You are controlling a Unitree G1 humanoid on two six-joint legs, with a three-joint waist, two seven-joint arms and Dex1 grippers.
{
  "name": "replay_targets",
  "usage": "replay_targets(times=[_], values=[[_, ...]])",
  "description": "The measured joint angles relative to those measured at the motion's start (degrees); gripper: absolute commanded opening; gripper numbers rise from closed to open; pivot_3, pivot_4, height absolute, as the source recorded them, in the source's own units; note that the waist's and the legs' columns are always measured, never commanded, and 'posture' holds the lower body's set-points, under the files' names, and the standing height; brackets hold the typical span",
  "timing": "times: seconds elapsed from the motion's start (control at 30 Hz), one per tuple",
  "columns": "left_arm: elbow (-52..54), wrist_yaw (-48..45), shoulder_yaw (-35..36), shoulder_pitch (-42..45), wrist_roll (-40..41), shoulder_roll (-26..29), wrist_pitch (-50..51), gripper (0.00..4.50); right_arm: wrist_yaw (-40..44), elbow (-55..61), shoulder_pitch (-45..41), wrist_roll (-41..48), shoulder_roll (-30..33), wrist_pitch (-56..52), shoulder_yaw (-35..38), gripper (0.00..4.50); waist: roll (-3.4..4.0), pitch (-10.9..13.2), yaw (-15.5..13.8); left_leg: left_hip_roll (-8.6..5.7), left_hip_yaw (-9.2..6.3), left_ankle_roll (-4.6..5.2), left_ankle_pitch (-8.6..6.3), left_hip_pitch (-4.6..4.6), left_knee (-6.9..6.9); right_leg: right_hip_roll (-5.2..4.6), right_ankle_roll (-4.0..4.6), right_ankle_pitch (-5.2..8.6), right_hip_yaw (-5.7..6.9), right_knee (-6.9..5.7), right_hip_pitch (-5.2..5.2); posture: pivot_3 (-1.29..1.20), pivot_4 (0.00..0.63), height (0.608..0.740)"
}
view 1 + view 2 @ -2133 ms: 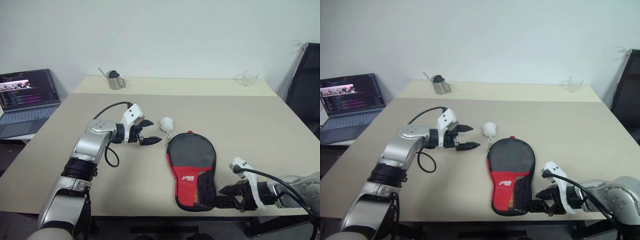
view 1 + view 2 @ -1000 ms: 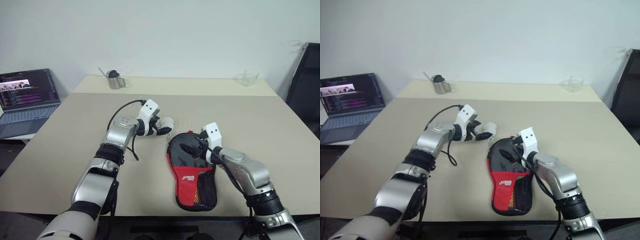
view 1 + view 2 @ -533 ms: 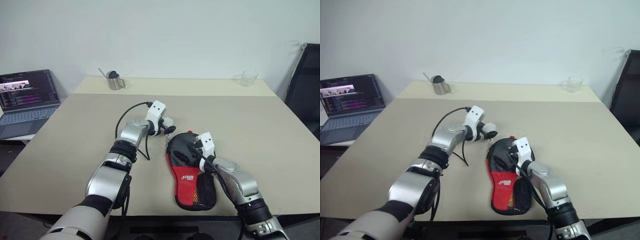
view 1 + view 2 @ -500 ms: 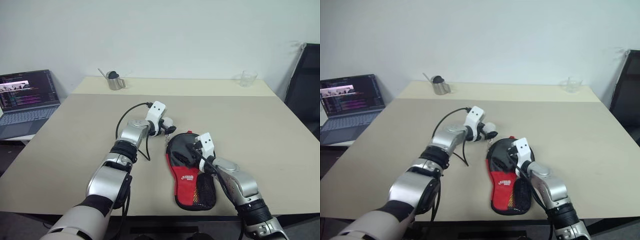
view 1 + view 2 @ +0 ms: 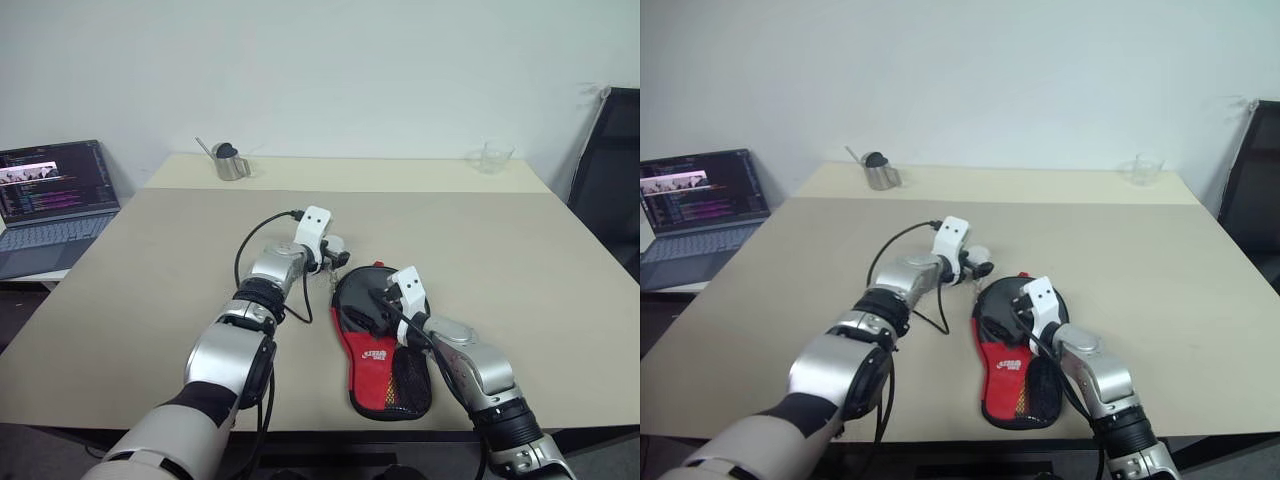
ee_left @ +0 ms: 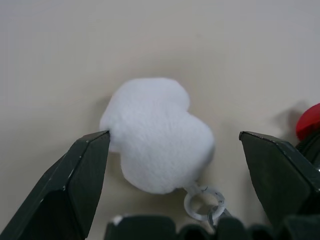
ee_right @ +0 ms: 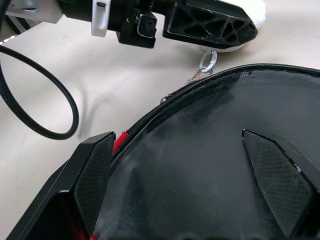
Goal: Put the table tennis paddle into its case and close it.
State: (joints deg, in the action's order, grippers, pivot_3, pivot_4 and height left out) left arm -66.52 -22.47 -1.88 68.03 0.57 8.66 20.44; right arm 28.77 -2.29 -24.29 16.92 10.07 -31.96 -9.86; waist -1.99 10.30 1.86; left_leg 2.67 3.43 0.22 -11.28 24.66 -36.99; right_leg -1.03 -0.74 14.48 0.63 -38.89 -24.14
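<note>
Case is lying flat on the table, near the front edge, window side up w/ the red panel and mesh toward the robot. Dark round shape behind the clear window, prob the paddle's rubber face, but can't tell for sure; no handle visible.

Left gripper is wide open, one finger on each side of a fluffy white pom-pom. One fingertip is touching the fluff or right at its edge; other finger is well clear of it. Not clamped on anything. The pom-pom sits just past the far rounded end of the case, hooked via a small metal ring to what looks like the zip pull.

Right gripper is also spread wide, over the round end of the case, nothing between the fingers. Whether the tips touch the window, can't tell. Its wrist cam also catches the left gripper close by, across the zip edge.

Other stuff: laptop off the table's left side, metal cup and a clear glass along the far edge.
</note>
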Motion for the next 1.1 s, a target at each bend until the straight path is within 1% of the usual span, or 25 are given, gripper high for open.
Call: replay_targets(times=[0.3,0.43,0.53,0.57,0.7,0.77,0.8,0.83,1.1], values=[[-3.14,2.62,0.04,0.45,-1.03,-2.12,-1.22,4.50,0.25,0.99,0.40,-0.11,-0.05,-0.80,-0.44,4.46,-0.02,-0.01,-0.01,0.00,0.00,0.00,0.00,0.00,0.01,0.00,0.00,0.00,0.00,0.01,0.00,0.00,0.150,0.740],[-3.75,3.04,-0.01,0.46,-1.89,-2.66,-2.47,3.68,0.46,1.69,0.78,-0.11,-0.06,-1.25,-0.54,4.50,-0.03,-0.02,-0.03,0.00,0.00,0.00,0.00,0.00,0.01,-0.02,0.00,0.00,0.01,0.01,0.01,0.00,0.150,0.740],[-4.12,3.08,-0.06,0.46,-2.50,-3.41,-3.34,2.56,0.46,2.28,1.12,-0.11,-0.08,-1.63,-0.67,4.50,-0.04,-0.02,-0.04,-0.01,0.00,-0.01,0.00,0.00,0.01,-0.02,0.00,0.00,0.01,0.02,0.02,0.00,0.150,0.740],[-4.42,3.23,-0.15,0.55,-2.95,-3.77,-3.66,2.27,0.46,2.49,1.26,-0.11,-0.09,-1.79,-0.68,4.50,-0.05,-0.03,-0.05,-0.01,0.00,-0.01,0.00,0.00,0.01,-0.02,0.00,0.00,0.02,0.02,0.02,0.00,0.150,0.740],[-5.79,4.37,-0.42,1.18,-4.20,-4.87,-4.97,0.83,0.60,2.71,1.31,-0.13,-0.13,-2.19,-0.87,4.50,-0.07,-0.05,-0.06,-0.02,-0.01,-0.01,0.00,-0.01,0.00,-0.02,0.00,0.00,0.02,0.01,0.03,0.00,0.150,0.740],[-6.30,4.75,-0.47,1.63,-4.74,-5.14,-5.82,0.26,0.66,2.72,1.31,-0.19,-0.14,-2.22,-0.94,4.50,-0.08,-0.06,-0.06,-0.02,-0.02,-0.01,0.00,-0.02,0.00,-0.02,0.00,0.00,0.03,0.01,0.04,0.00,0.150,0.740],[-6.68,4.93,-0.52,1.91,-5.13,-5.31,-6.06,0.10,0.68,2.73,1.31,-0.21,-0.15,-2.23,-0.95,4.50,-0.08,-0.06,-0.06,-0.02,-0.02,-0.01,0.00,-0.02,0.00,-0.02,0.00,0.00,0.03,0.01,0.04,0.00,0.150,0.740],[-7.24,5.13,-0.62,2.30,-5.43,-5.57,-6.23,0.07,0.72,2.74,1.31,-0.25,-0.15,-2.24,-0.95,4.50,-0.09,-0.07,-0.06,-0.03,-0.01,0.00,0.00,-0.02,0.00,-0.02,0.00,0.00,0.03,0.01,0.04,0.00,0.150,0.740],[-9.31,5.57,-2.27,4.91,-8.63,-6.55,-9.86,0.07,0.88,2.78,1.30,-0.42,-0.54,-2.47,-0.97,4.50,-0.10,-0.07,-0.04,-0.04,-0.01,-0.01,0.00,-0.02,0.02,-0.01,0.00,0.00,0.03,0.02,0.03,0.00,0.150,0.740]])
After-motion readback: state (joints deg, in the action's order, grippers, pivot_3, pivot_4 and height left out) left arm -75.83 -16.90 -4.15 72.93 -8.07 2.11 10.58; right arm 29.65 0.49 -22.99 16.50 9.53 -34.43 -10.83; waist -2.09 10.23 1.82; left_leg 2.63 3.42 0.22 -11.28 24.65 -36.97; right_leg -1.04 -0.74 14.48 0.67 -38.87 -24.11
